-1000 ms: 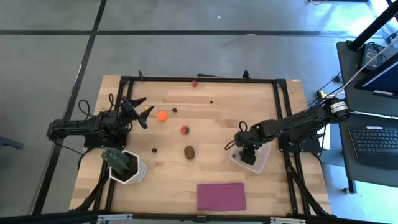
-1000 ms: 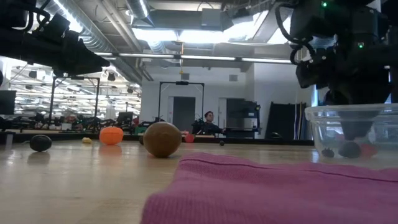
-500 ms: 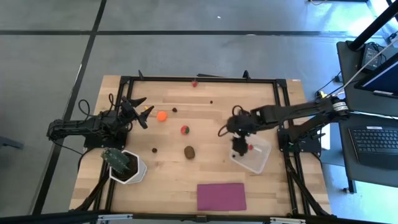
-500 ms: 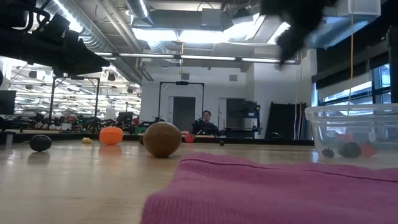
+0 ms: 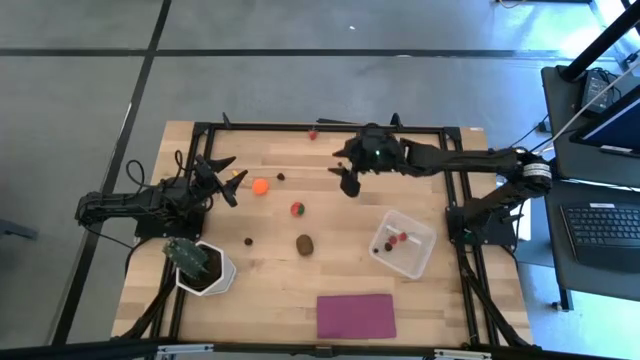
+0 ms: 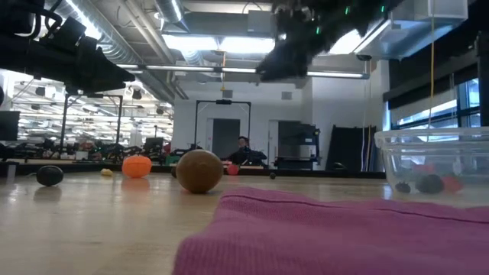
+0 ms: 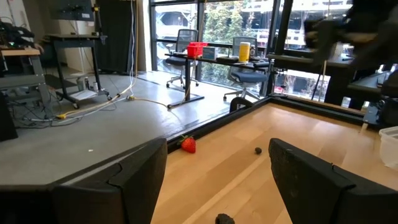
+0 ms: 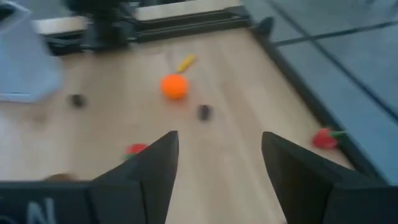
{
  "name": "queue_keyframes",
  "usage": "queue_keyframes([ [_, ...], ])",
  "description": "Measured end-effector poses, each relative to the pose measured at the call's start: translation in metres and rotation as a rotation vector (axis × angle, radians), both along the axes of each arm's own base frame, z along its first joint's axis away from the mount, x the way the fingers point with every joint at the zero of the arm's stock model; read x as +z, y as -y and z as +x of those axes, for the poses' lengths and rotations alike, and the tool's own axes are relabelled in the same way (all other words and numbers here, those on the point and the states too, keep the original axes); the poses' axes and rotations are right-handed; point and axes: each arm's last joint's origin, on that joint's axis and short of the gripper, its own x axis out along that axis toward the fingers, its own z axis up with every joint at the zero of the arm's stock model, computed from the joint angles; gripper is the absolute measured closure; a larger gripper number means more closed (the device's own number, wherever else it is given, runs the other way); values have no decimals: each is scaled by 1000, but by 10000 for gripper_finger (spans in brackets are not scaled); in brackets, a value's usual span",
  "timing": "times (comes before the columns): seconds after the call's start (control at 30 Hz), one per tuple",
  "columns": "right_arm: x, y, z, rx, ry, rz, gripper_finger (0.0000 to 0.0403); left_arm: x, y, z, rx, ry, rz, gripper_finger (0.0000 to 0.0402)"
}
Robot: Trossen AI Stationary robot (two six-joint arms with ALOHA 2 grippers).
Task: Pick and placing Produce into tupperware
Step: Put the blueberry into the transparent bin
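Swinging away from the tub, the right arm now reaches across to the upper middle of the overhead frame, where a second ago it stood over the tub at the right. Its right pincer (image 5: 348,180) hangs above bare wood with nothing between its spread fingers (image 8: 146,168). Its own camera looks past them at an orange ball (image 8: 175,86), a yellow bit (image 8: 186,62), a dark berry (image 8: 203,112) and a red piece with a green stalk (image 8: 324,138) by the black frame rail.

From overhead, the clear tub (image 5: 425,258) sits at the right of the table (image 5: 300,280), a little below centre, well apart from that pincer. Small red pieces (image 5: 400,238) and dark berries (image 5: 380,249) lie inside it; from table height they show through the tub's wall at the right edge of that frame.

Left of centre overhead, a red-and-green piece (image 5: 297,209), a brown oval (image 5: 305,243) and a lone dark berry (image 5: 248,240) lie loose on the wood.

At the left edge, the left arm waits where it was before, its left pincer (image 5: 222,180) spread and empty, near the orange ball.

A potted plant (image 5: 200,262) stands at the lower left and a magenta cloth (image 5: 356,315) lies along the bottom edge.
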Motion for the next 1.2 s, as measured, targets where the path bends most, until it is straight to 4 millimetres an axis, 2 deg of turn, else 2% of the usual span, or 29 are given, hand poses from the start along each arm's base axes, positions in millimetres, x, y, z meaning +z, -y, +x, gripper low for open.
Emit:
queue_keyframes([
  [0.3, -71, 41, -5, -97, 32, -46, 172, 0, 0, 0, 0, 0, 0, 127],
  [0.6, -130, 52, 4, -113, -77, 86, 171, 0, 0, 0, 0, 0, 0, 127],
  [0.8, -147, 59, 10, -148, -87, 62, 171, 0, 0, 0, 1, 0, 0, 127],
  [0.97, -147, 72, 5, -227, -96, 12, 171, 0, 0, 0, 0, 0, 0, 127],
  [1.2, -148, 86, -3, -262, -88, 52, 171, 0, 0, 0, 0, 0, 0, 127],
])
